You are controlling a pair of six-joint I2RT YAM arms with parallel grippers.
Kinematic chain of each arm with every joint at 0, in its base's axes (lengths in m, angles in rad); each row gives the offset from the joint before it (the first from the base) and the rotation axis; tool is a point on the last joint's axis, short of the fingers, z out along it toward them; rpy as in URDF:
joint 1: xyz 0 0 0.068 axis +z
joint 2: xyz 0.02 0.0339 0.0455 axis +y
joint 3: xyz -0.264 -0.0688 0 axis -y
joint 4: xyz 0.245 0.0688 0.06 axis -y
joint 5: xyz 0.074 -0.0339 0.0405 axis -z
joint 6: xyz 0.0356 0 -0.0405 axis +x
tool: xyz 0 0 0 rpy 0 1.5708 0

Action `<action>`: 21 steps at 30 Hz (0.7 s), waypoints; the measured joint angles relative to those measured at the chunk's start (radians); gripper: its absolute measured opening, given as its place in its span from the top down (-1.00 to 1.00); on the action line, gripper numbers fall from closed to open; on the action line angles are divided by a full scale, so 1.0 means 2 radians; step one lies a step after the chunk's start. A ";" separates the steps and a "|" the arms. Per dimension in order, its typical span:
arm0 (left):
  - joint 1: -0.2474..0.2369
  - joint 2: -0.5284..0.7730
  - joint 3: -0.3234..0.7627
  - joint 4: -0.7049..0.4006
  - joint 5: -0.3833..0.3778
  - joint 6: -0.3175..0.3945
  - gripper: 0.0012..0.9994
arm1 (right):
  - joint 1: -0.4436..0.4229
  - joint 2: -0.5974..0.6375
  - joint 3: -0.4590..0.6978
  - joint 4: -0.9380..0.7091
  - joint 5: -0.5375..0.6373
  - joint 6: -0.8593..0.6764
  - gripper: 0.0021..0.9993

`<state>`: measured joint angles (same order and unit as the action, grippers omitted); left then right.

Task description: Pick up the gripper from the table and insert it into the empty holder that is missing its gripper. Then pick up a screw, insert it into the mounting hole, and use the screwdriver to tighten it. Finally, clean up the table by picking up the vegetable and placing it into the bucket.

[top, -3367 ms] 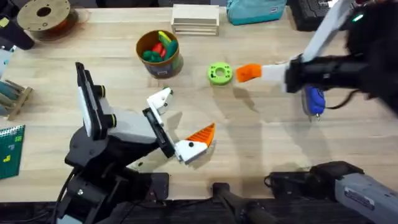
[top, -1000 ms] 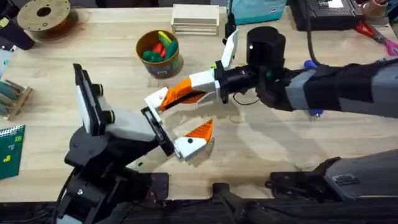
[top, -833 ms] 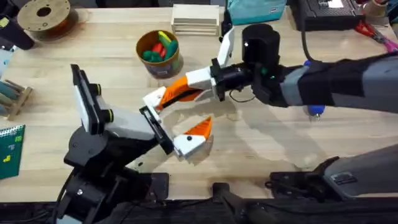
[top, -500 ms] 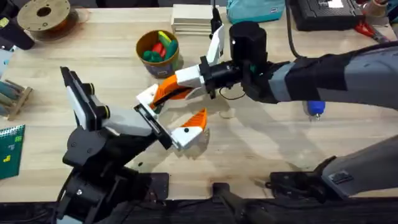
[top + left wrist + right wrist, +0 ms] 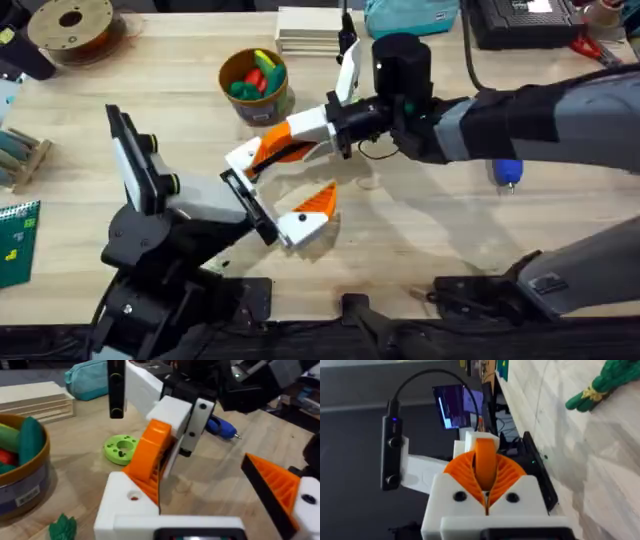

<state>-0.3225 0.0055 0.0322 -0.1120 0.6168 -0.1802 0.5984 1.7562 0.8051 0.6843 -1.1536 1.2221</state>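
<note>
Overhead shows the right gripper [image 5: 290, 140] reached across the middle, its fingers pinched shut on the orange gripper [image 5: 272, 150], and the tip of that piece is now touching the holder [image 5: 243, 158], the bare white upper finger of the left gripper [image 5: 285, 195]. A few seconds ago the right arm was way off by the green disc [image 5: 352, 117]; since then it's carried the piece over, and in the last half second both arms have barely shifted, so I'd say it's lining up the seat rather than travelling. The left gripper's jaws stand wide open, holding nothing, with the orange piece pushed against the top of the empty one and the other jaw's orange pad [image 5: 318, 199] well apart. Left wrist view shows it sitting on the white block, not obviously home yet. Screwdriver [image 5: 507, 172] lies behind the right arm, vegetable [image 5: 62, 528] under the left arm. Screw and cleanup still to do.
</note>
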 joint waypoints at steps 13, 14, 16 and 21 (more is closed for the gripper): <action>0.000 0.000 0.000 0.000 0.019 0.012 -0.97 | -0.005 0.002 0.000 -0.001 -0.024 -0.013 0.97; 0.000 0.000 0.000 0.000 0.020 0.012 -0.97 | -0.005 0.002 0.000 -0.001 -0.025 -0.013 0.97; 0.000 0.000 0.000 -0.002 0.020 0.012 -0.97 | -0.005 0.002 0.000 -0.001 -0.025 -0.013 0.97; 0.000 0.000 0.000 -0.002 0.021 0.013 -0.97 | -0.005 0.002 0.000 -0.002 -0.027 -0.012 0.90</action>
<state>-0.3218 0.0055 0.0322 -0.1165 0.6582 -0.1536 0.5877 1.7611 0.8051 0.6800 -1.2082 1.1972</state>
